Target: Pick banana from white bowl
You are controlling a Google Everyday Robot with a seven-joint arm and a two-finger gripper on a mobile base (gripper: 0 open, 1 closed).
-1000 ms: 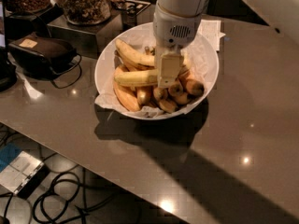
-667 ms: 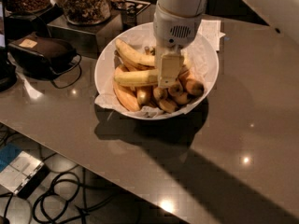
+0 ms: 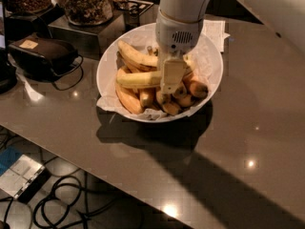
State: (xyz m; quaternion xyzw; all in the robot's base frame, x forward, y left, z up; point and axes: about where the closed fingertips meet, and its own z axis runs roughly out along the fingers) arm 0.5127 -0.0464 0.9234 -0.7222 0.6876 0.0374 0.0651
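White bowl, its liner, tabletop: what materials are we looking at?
White bowl: smooth, faintly glossy rim, so ceramic or hard plastic; can't tell which. Liner: crumpled, creased white paper. Tabletop: grey-brown and polished, with sharp light reflections; laminate or stone, unclear. End effector is down inside the bowl, over the banana.
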